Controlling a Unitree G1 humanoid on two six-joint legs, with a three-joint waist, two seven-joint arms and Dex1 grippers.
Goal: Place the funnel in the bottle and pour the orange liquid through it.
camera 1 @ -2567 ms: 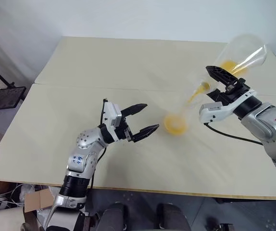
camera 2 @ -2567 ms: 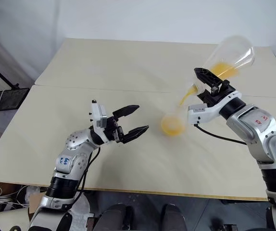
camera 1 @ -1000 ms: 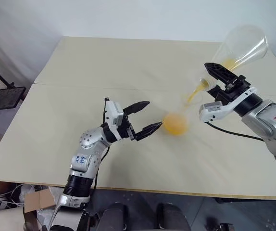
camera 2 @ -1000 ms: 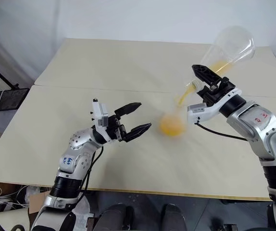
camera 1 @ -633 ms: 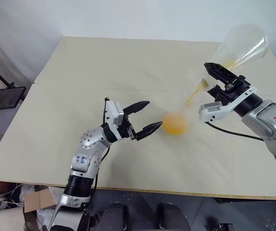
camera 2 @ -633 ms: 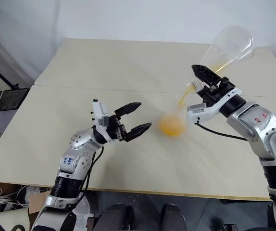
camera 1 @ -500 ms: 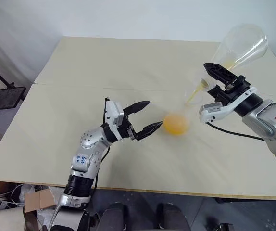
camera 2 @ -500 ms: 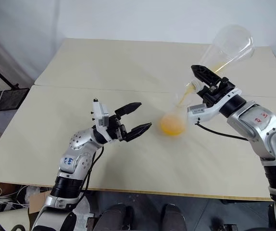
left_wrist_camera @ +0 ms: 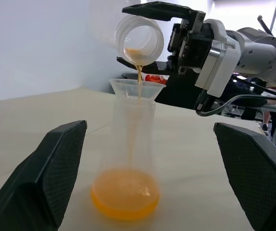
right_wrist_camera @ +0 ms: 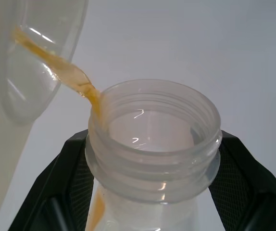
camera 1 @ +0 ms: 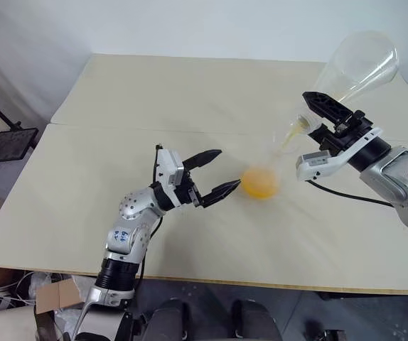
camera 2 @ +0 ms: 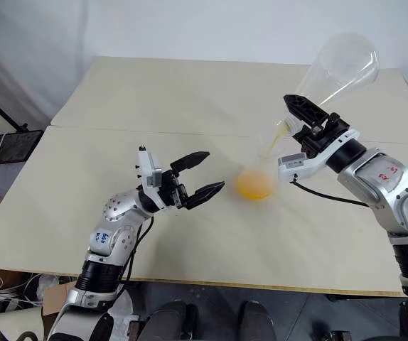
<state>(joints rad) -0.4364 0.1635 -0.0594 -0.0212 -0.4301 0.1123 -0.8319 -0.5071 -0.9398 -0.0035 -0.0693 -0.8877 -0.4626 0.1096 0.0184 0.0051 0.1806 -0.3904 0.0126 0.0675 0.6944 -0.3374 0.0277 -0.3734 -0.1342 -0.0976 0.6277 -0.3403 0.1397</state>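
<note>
Right gripper [camera 1: 323, 126] clamped on the tipped clear conical flask [camera 1: 357, 67], neck angled down toward the small clear plastic funnel [left_wrist_camera: 137, 88].
Funnel sits in the upright clear bottle [left_wrist_camera: 129, 144] holding orange liquid [left_wrist_camera: 125, 194]; left gripper [camera 1: 212, 175], spread wide, stands just beside.

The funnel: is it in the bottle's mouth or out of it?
In. The funnel sits in the bottle mouth, with orange liquid pooled below.

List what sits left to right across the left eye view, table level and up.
Left end effector, open → orange liquid pooled in the standing bottle → right end effector gripping the neck of the tilted flask.
</note>
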